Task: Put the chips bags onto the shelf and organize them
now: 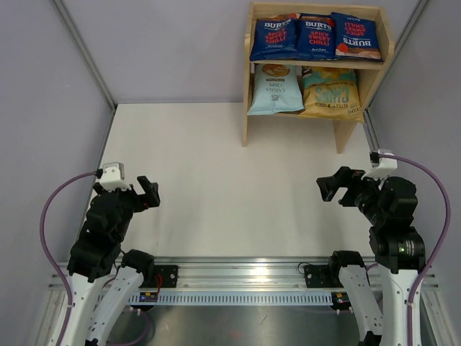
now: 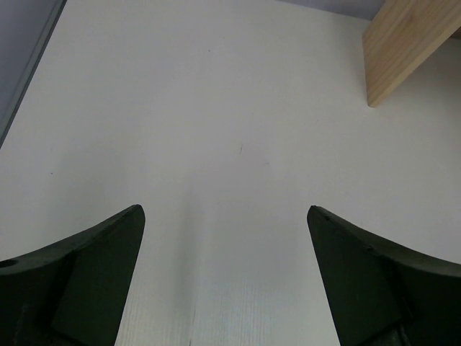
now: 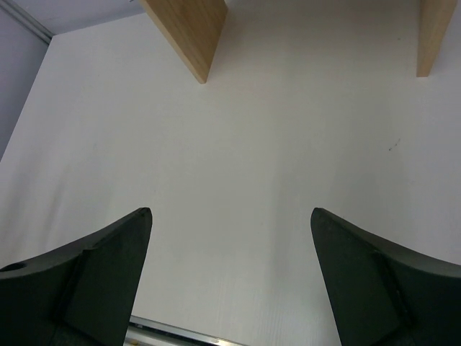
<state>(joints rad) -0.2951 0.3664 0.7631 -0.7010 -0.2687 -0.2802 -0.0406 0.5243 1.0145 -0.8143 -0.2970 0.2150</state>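
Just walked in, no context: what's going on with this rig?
Nothing is being handled. The shelf holds three dark blue Burts bags on its top tier, with the light blue bag and the yellow-gold bag below. No bag lies on the table. The left end effector and right end effector hover over it, open and empty.

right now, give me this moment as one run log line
state: shelf stocked | top tier: three dark blue bags | lower tier: light blue bag, yellow bag | left gripper: open, empty | right gripper: open, empty
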